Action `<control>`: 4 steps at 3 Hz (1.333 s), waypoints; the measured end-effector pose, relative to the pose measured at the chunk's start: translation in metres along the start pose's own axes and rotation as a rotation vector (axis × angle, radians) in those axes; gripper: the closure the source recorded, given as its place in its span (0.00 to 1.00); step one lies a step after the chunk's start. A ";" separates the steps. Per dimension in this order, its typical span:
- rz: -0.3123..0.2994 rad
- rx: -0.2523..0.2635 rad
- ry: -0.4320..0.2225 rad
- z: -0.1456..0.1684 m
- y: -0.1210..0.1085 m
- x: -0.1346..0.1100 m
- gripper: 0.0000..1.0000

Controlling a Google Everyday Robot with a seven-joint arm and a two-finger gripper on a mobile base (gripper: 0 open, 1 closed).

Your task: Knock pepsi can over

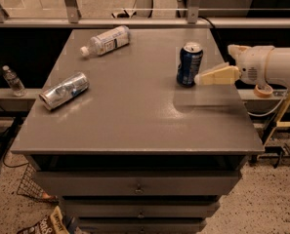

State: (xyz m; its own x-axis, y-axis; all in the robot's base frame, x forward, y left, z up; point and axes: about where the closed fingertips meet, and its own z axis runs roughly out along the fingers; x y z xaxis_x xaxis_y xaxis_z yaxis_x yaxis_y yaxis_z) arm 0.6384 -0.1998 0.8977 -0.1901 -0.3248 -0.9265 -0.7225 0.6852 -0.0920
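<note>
Pepsi can (189, 65) upright, far right of table (134, 126). Gripper (205, 77) level, pointing left, tip at can's right side. Gripper opening: fully open.

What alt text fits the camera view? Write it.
A dark blue pepsi can stands upright on a grey table, with the robot's cream gripper reaching in from the right, its tip at the can's lower side. A silver can and a clear plastic bottle lie on their sides further left.
</note>
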 end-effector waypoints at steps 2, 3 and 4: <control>0.034 -0.063 -0.079 0.042 0.013 -0.003 0.00; 0.046 -0.088 -0.108 0.060 0.017 -0.006 0.00; 0.051 -0.110 -0.132 0.073 0.021 -0.009 0.19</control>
State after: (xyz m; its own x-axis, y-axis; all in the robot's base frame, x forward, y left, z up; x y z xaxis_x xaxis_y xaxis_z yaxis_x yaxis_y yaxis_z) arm 0.6741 -0.1349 0.8775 -0.1448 -0.1977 -0.9695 -0.7837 0.6211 -0.0096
